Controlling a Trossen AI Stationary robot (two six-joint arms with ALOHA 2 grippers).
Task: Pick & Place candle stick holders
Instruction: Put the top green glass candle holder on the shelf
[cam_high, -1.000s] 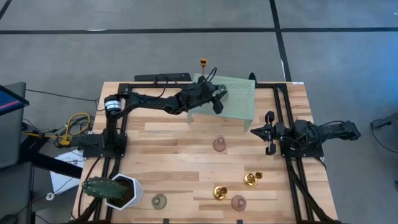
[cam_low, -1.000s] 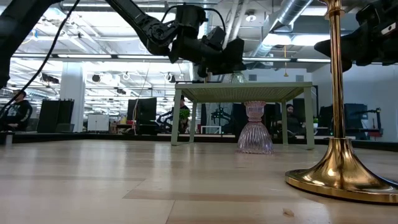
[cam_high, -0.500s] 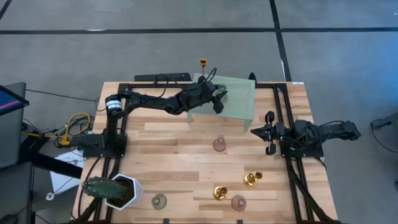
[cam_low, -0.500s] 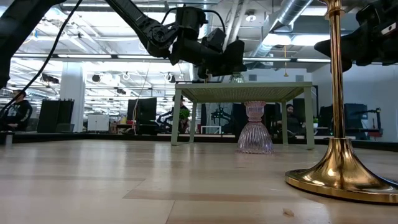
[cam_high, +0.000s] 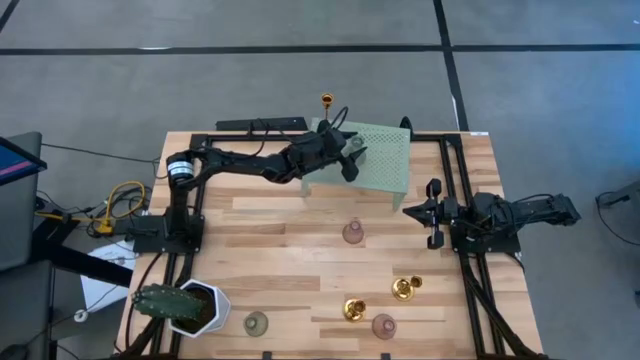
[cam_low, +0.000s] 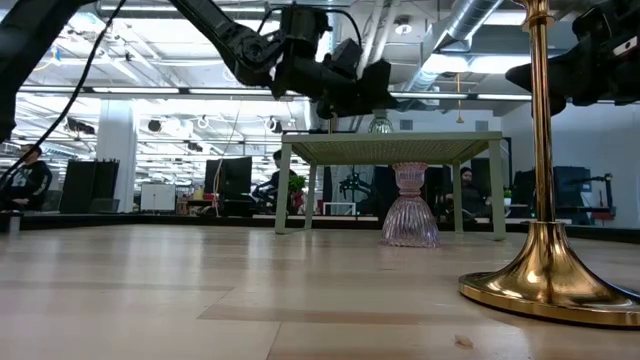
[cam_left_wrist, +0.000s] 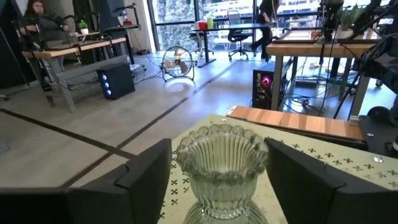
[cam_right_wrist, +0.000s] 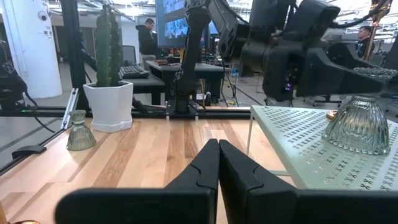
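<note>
A pale green glassy holder (cam_left_wrist: 221, 168) stands upright on its base on the mint-green perforated stand (cam_high: 375, 160); it also shows in the right wrist view (cam_right_wrist: 356, 126). My left gripper (cam_high: 350, 158) is open over the stand, one finger on either side of the holder's rim. I see no touch. My right gripper (cam_high: 432, 214) is shut and empty at the table's right side. A pinkish holder (cam_high: 353, 232) stands in front of the stand. Two short gold holders (cam_high: 403, 288) (cam_high: 353, 309), another pinkish one (cam_high: 383, 325) and another pale green one (cam_high: 256, 323) stand near the front edge. The tall gold holder (cam_high: 326, 100) stands at the far edge.
A white pot with a cactus (cam_high: 185, 305) stands at the near left corner. A black bar (cam_high: 262, 123) lies along the far edge. Bare wood lies between the stand and the front row of holders. People and desks show in the room beyond.
My left gripper has stayed nearly in place over the stand. The pale green holder stays standing on the stand and now shows more in the high view.
</note>
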